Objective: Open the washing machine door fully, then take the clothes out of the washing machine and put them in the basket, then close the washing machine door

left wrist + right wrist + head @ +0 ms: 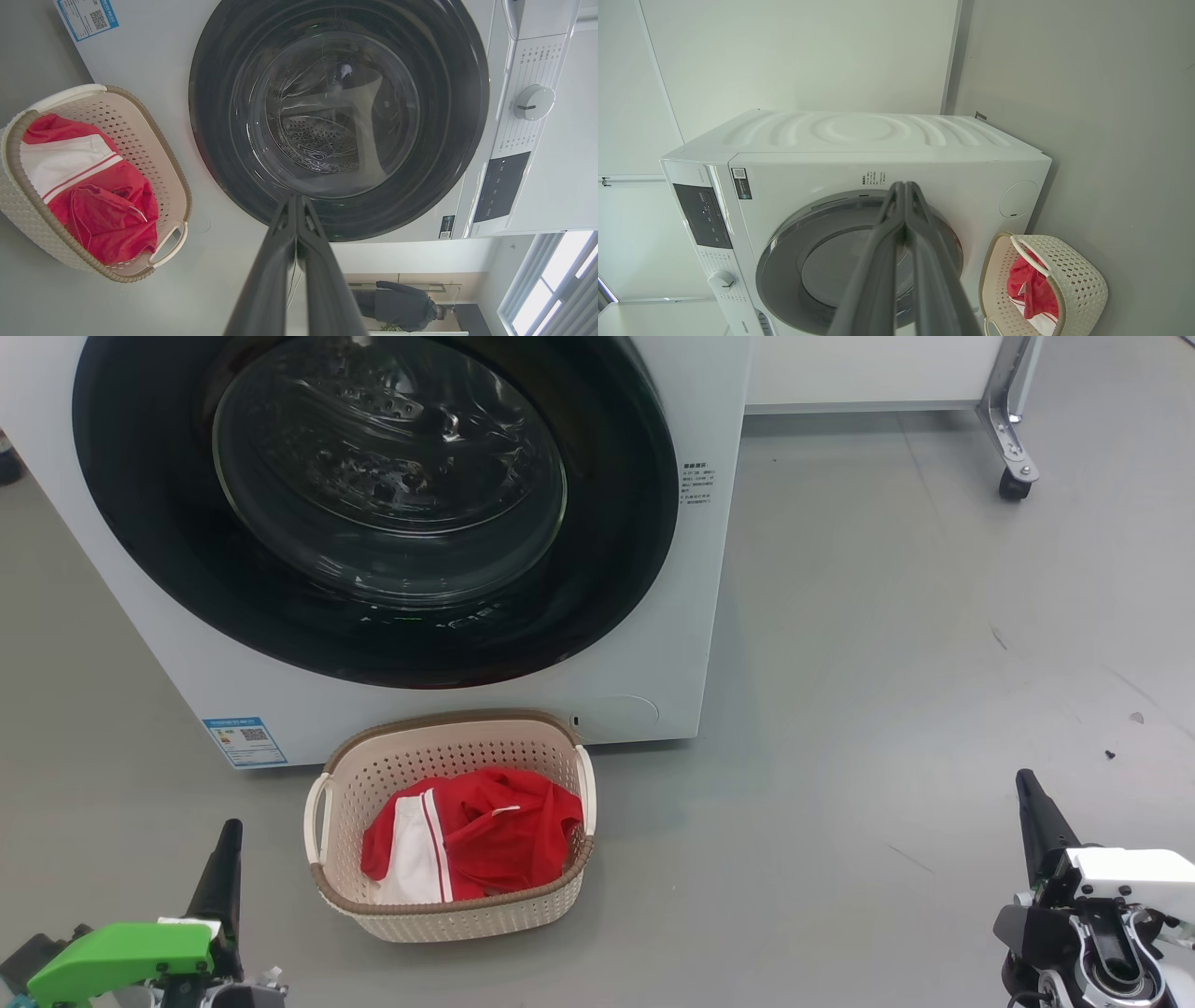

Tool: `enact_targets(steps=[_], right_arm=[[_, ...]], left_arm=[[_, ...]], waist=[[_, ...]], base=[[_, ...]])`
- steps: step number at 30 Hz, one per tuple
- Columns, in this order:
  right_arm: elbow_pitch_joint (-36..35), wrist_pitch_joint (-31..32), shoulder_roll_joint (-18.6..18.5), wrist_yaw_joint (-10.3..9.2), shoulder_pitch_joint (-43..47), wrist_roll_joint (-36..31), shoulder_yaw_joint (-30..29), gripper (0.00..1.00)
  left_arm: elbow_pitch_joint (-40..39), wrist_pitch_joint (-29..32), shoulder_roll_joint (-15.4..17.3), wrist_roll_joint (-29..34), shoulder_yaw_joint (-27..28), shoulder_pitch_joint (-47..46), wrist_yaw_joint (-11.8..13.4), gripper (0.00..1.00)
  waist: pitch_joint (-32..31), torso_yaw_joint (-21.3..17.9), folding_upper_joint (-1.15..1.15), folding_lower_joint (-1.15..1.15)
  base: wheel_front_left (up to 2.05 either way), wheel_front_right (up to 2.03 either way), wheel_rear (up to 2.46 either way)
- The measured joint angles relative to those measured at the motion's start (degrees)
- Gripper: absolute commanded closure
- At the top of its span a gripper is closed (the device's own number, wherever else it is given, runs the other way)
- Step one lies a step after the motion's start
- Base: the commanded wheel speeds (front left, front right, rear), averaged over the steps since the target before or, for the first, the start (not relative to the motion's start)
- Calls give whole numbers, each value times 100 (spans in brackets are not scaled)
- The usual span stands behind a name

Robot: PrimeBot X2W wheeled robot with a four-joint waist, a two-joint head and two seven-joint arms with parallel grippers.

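Note:
The washing machine (653, 616) (154, 56) (859, 140) fills the upper left of the head view, and its door (373, 504) (338, 112) (817, 270) sits shut flat against the front. On the floor right before it stands the cream basket (448, 905) (154, 140) (1078, 280), holding the red clothes (495, 831) (103, 210) (1027, 284) with white stripes. My left gripper (227, 835) (296, 200) is shut at the lower left, left of the basket and clear of it. Far to the basket's right, my right gripper (1027, 784) (905, 185) is shut and empty at the lower right.
Grey floor (887, 663) stretches to the right of the machine. A metal leg on a caster (1013, 476) stands at the back right under a white cabinet. A person in dark clothes (402, 305) shows far off in the left wrist view.

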Motion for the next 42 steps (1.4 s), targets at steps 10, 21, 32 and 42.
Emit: enact_targets(steps=[10,21,32,42], right_arm=[[11,7,0,7,-3,0,-4,100],[25,8,0,7,-4,-1,-15,100],[34,9,1,8,-6,-1,-21,100],[37,23,1,8,-7,-1,-25,100]], left_arm=[[0,0,0,0,12,-5,0,100],[-1,0,0,0,20,-7,-1,100],[-2,0,0,0,24,-8,-1,100],[-3,1,0,0,29,-8,-1,100]], waist=[[0,0,0,0],[0,0,0,0],[0,0,0,0],[0,0,0,0]], base=[[0,0,0],[0,0,0],[0,0,0],[0,0,0]])
